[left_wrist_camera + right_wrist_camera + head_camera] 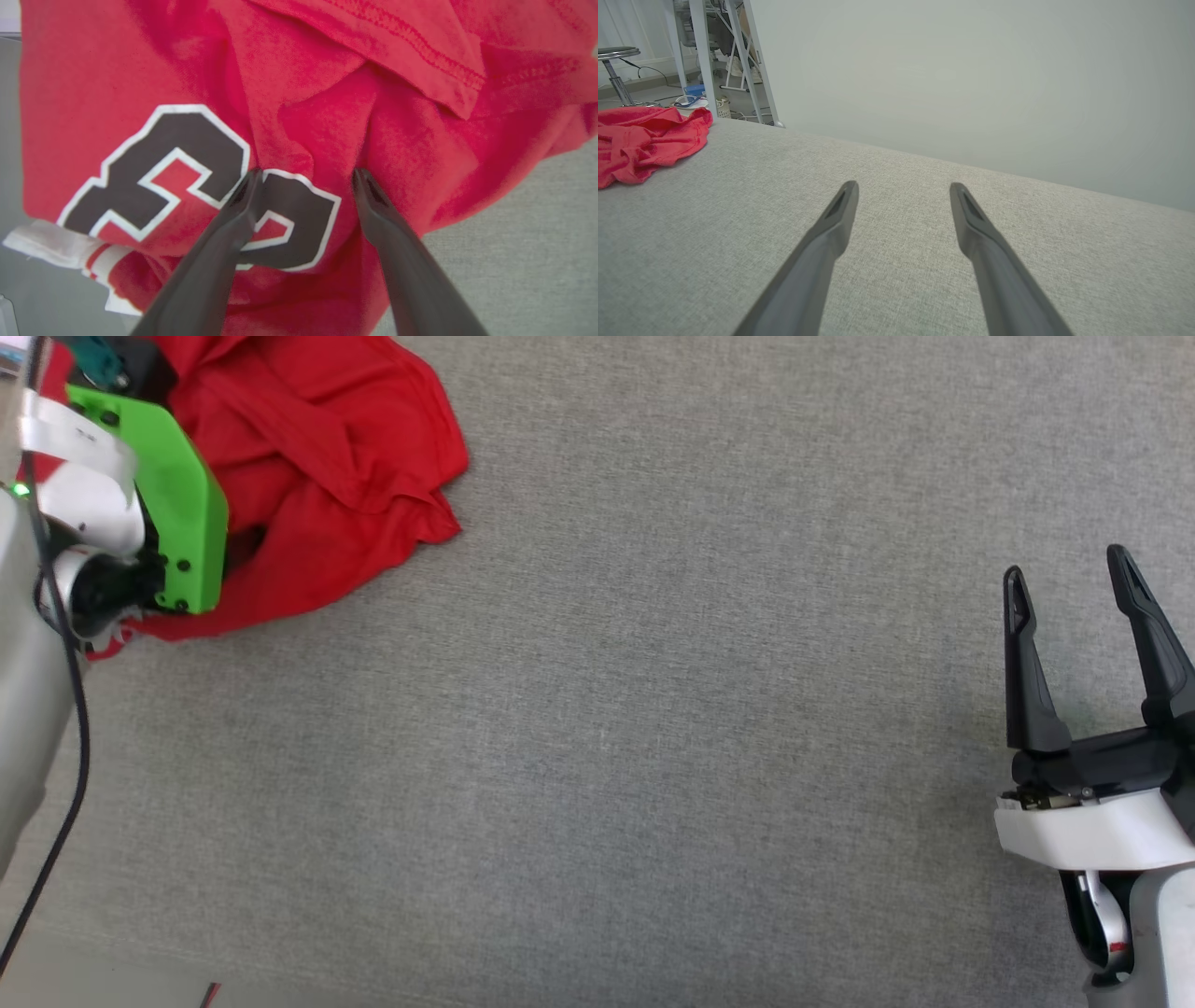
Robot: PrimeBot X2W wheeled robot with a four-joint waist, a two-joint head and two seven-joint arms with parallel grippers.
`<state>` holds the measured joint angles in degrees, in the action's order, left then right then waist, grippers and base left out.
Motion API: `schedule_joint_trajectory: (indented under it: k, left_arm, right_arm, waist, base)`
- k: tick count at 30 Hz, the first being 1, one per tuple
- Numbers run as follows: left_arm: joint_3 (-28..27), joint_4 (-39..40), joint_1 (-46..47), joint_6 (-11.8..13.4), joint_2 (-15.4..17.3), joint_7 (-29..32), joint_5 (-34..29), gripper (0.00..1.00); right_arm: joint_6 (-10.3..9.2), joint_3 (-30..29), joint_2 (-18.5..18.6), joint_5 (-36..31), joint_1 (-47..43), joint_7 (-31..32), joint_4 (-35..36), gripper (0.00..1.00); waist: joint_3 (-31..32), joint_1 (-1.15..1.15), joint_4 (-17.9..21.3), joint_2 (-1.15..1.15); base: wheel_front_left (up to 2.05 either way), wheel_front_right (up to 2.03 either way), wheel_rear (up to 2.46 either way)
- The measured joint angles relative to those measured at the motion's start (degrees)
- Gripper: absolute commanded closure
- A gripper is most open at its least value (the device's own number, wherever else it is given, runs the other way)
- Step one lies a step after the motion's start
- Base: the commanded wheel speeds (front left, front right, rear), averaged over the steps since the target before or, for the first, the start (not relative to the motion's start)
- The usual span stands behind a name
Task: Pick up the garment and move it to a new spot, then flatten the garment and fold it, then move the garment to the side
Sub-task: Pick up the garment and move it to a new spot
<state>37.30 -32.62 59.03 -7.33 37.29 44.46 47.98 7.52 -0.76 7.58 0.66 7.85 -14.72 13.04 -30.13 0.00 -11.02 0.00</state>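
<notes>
Crumpled red jersey T-shirt (397,154) looks soft, light, floppy — best pinched at a raised fold. Left tool (306,175) gapes just above it; right tool (1066,565) gapes well away.

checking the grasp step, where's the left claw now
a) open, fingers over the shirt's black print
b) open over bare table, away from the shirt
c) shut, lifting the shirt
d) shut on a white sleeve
a: the left wrist view shows the left claw open, its fingers spread over the shirt at the black print.
</notes>
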Motion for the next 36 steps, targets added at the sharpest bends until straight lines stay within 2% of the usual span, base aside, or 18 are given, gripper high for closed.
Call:
schedule_joint_trajectory:
  k: [5, 10, 12, 15, 20, 29, 36]
  left_arm:
    - [4.86, -2.58, 0.08, 0.00, -0.62, 0.83, 0.13, 0.00]
    - [6.65, -4.76, 1.30, -0.01, -0.53, 0.81, 2.00, 0.00]
    - [7.80, -4.98, 1.73, -0.01, -0.38, 0.42, 2.21, 1.00]
    - [9.35, -5.42, 2.09, -0.03, -0.36, -1.53, 3.47, 1.00]
    - [10.88, -5.54, 2.12, -0.05, -0.32, -9.85, 3.49, 1.00]
    - [14.27, 1.20, 8.03, -0.04, 2.20, -22.18, 0.22, 1.00]
    - [16.83, 6.51, 13.31, -0.04, 1.56, -27.62, -3.13, 1.00]
  right_arm:
    - [0.00, 0.05, -0.03, 0.09, 0.86, 0.00, -0.07, 0.00]
    - [0.00, -0.16, -0.08, 0.15, 1.30, 0.00, -0.13, 0.00]
    - [0.00, -0.38, -0.11, 0.16, 1.36, -0.01, -0.22, 0.00]
    - [0.00, -0.79, -0.36, 0.31, 1.37, 0.00, -0.42, 0.00]
    - [0.00, -1.00, -1.13, 0.86, 1.35, 0.00, -0.77, 0.00]
    - [0.00, -1.38, -2.76, 1.63, -0.49, -0.01, -1.54, 0.00]
    - [0.00, -1.69, -3.97, 2.16, -0.93, -0.01, -1.53, 0.00]
  waist:
    - [-1.45, 0.00, 0.90, 0.00]
    - [-2.34, -0.01, 1.49, 0.00]
    - [-2.27, -0.01, 1.50, 0.01]
    - [-1.63, -0.01, 1.30, 0.00]
    - [0.60, -0.01, 0.89, 0.00]
    - [6.55, -0.01, 0.41, 0.00]
    - [10.02, -0.01, 1.85, 0.00]
  base:
    - [0.00, 0.00, 0.00]
    - [0.00, 0.00, 0.00]
    - [0.00, 0.00, 0.00]
    - [0.00, 0.00, 0.00]
    - [0.00, 0.00, 0.00]
    - [0.00, 0.00, 0.00]
    - [0.00, 0.00, 0.00]
